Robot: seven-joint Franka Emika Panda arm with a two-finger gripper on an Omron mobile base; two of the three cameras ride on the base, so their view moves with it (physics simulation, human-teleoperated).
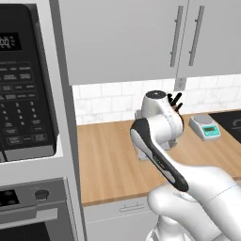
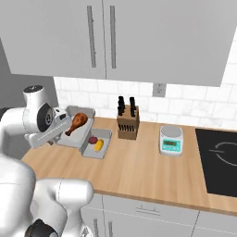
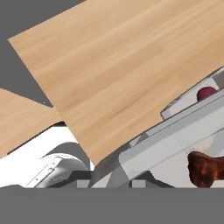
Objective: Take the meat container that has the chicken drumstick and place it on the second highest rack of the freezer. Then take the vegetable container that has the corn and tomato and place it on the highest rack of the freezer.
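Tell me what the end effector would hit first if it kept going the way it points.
Probably the meat container, whose grey rim sits right in front of the camera with the chicken drumstick inside; beyond it lies the wooden counter. Depth is hard to judge.

Both base views overlook the wooden counter; hand view close above.

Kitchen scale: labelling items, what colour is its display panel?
Teal, on the white scale; the right base view shows it best.

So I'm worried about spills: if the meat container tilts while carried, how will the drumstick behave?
The chicken drumstick looks glossy with a rounded end, so it would probably slide or roll. The meat container seems shallow, so its low walls may barely stop it.
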